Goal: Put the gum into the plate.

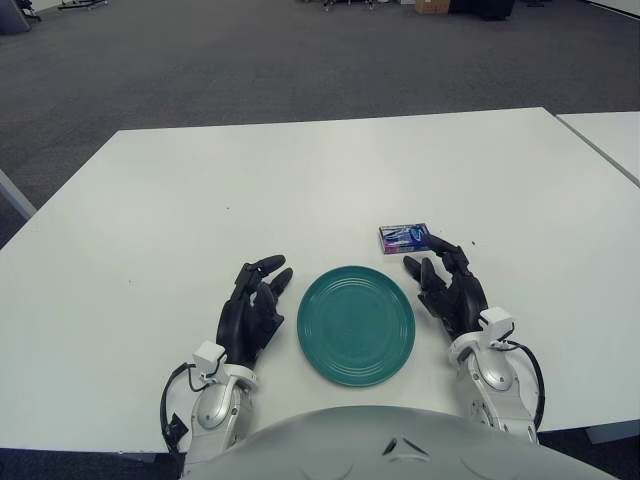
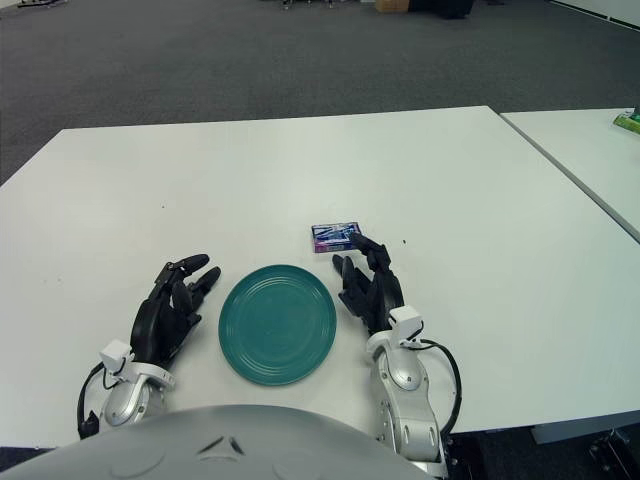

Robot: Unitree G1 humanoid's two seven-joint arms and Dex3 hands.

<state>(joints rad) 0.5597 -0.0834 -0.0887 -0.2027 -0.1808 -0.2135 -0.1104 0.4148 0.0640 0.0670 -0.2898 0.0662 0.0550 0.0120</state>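
Observation:
A small blue and purple gum pack [image 1: 404,238] lies flat on the white table [image 1: 300,190], just beyond the plate's right side. The teal plate [image 1: 356,324] sits near the table's front edge, with nothing on it. My right hand [image 1: 447,288] is right of the plate, fingers relaxed and spread, its fingertips a short way in front of the gum and not touching it. My left hand [image 1: 252,310] shows left of the plate, fingers loosely extended, holding nothing.
A second white table [image 1: 610,135] stands at the right, separated by a narrow gap. Grey carpet floor lies beyond the table's far edge. My torso cover [image 1: 400,445] fills the bottom of the view.

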